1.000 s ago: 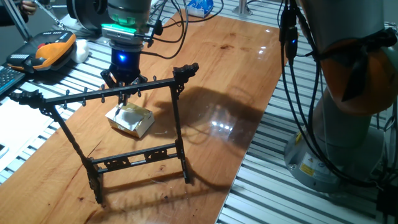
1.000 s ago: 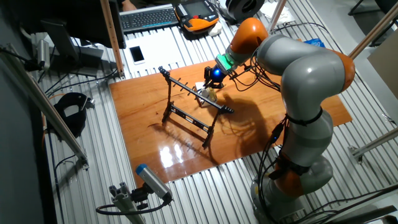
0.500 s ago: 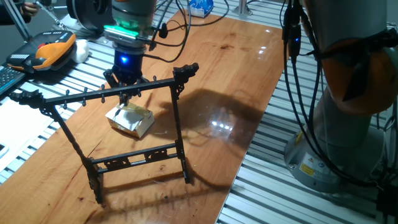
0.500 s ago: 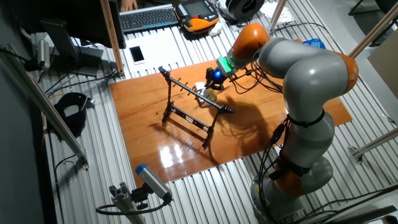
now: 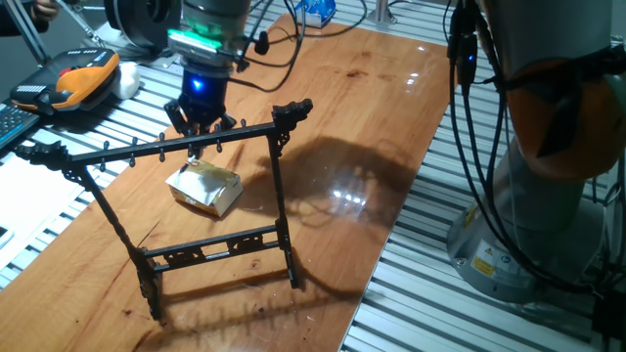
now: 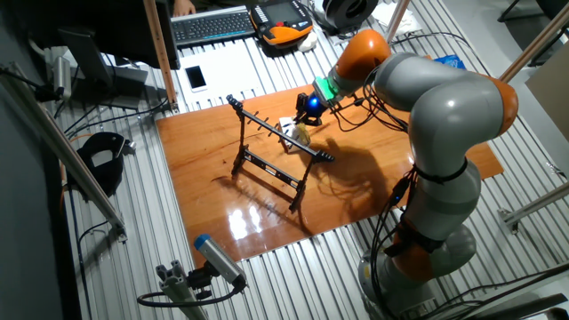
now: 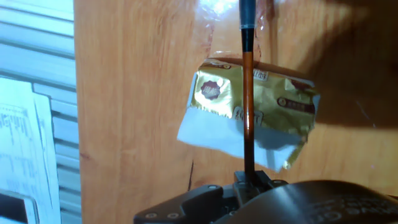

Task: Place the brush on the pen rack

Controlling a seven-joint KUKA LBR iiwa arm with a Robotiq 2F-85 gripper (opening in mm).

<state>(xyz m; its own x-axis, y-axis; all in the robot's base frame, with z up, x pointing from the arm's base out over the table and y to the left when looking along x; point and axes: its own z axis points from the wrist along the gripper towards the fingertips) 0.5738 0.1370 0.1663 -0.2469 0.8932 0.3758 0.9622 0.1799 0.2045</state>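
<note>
The brush point(image 7: 247, 93) is a thin brown stick with a dark end, and in the hand view it runs straight out from my gripper point(image 7: 252, 180), which is shut on its near end. The gripper point(image 5: 201, 127) hangs just behind the top bar of the pen rack point(image 5: 166, 150), a black frame stand on the wooden table point(image 5: 342, 127). The brush points down over a gold-wrapped small box point(image 5: 205, 188) lying behind the rack. In the other fixed view the gripper point(image 6: 305, 120) sits beside the pen rack point(image 6: 271, 153). The brush is not resting on any hook.
An orange-and-black device point(image 5: 83, 78) lies on the slatted bench at the left, near the rack's end. A keyboard point(image 6: 213, 25) and phone point(image 6: 196, 77) sit beyond the table. The arm's base and cables point(image 5: 548, 196) stand at the right.
The gripper with the brush has risen slightly and shifted a little away behind the rack's top bar. The rack and the box have not moved.
</note>
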